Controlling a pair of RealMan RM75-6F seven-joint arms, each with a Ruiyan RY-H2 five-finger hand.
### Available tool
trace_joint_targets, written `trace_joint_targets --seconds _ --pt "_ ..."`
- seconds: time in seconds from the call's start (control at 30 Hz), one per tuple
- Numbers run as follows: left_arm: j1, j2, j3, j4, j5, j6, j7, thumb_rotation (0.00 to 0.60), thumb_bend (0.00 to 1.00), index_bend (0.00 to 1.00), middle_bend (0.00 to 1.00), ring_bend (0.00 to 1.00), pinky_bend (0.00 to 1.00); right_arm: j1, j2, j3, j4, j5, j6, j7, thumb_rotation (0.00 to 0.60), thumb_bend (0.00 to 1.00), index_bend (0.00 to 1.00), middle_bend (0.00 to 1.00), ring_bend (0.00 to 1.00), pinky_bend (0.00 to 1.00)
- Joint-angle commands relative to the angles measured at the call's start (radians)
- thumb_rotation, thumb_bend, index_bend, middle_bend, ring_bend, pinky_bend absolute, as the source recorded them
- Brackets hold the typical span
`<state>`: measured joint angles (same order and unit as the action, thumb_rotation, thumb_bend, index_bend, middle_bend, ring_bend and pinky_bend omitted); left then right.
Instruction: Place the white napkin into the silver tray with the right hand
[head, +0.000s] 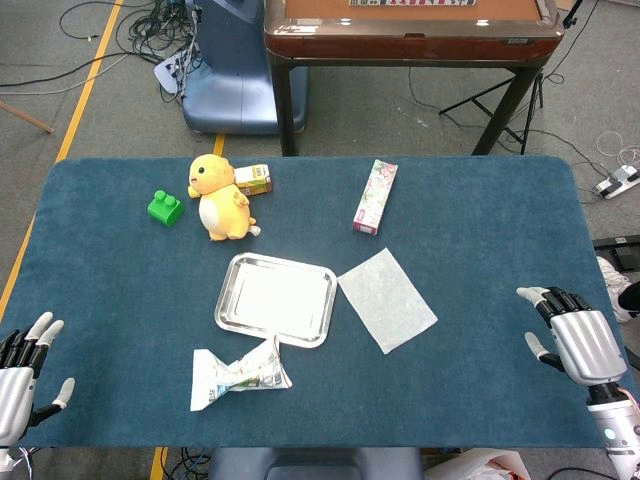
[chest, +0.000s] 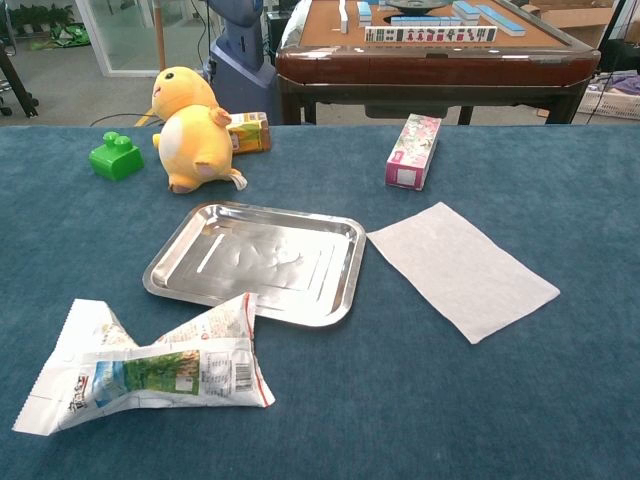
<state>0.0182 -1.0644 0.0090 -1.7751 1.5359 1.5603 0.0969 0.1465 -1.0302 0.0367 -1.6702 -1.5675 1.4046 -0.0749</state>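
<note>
A white napkin (head: 387, 298) (chest: 460, 268) lies flat on the blue tablecloth, just right of the silver tray (head: 232, 311) (chest: 172, 269). The tray holds nothing. My right hand (head: 577, 341) hovers at the table's right edge, fingers spread, well to the right of the napkin and holding nothing. At the front left corner my left hand (head: 20, 372) is likewise spread and bare. Neither hand shows in the chest view.
A crumpled snack wrapper (head: 238, 375) (chest: 150, 368) lies in front of the tray. Behind it stand a yellow plush chick (head: 221, 197) (chest: 194, 128), a green block (head: 165, 208) (chest: 116, 156), a small carton (head: 253, 180) (chest: 248, 132) and a pink box (head: 375, 196) (chest: 413, 150). A wooden table (head: 410, 30) stands beyond.
</note>
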Motion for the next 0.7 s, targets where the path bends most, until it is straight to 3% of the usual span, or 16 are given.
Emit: trace_joint_targets --seconds 0.03,0.3,0.47,0.7 --pt "0.000 0.000 0.000 -0.001 -0.001 0.000 0.002 0.600 0.34 0.02 0.02 0.05 0.02 0.008 -0.002 -0.003 0.002 -0.010 -0.008 -0.003 0.600 0.35 0.23 0.26 0.20 0.32" --pt "0.009 0.001 0.005 -0.003 0.006 0.010 0.002 0.600 0.34 0.02 0.02 0.05 0.02 0.041 -0.029 -0.016 0.006 -0.052 -0.046 -0.015 0.600 0.34 0.23 0.26 0.20 0.32" --pt "0.013 0.004 0.006 -0.007 0.016 0.020 0.000 0.600 0.34 0.02 0.02 0.05 0.02 0.074 -0.073 -0.016 0.019 -0.085 -0.072 -0.053 0.600 0.17 0.23 0.26 0.20 0.26" --pt "0.020 0.006 0.009 -0.007 0.021 0.028 -0.003 0.600 0.34 0.02 0.02 0.05 0.02 0.130 -0.171 -0.008 0.060 -0.116 -0.121 -0.111 0.600 0.14 0.28 0.27 0.17 0.21"
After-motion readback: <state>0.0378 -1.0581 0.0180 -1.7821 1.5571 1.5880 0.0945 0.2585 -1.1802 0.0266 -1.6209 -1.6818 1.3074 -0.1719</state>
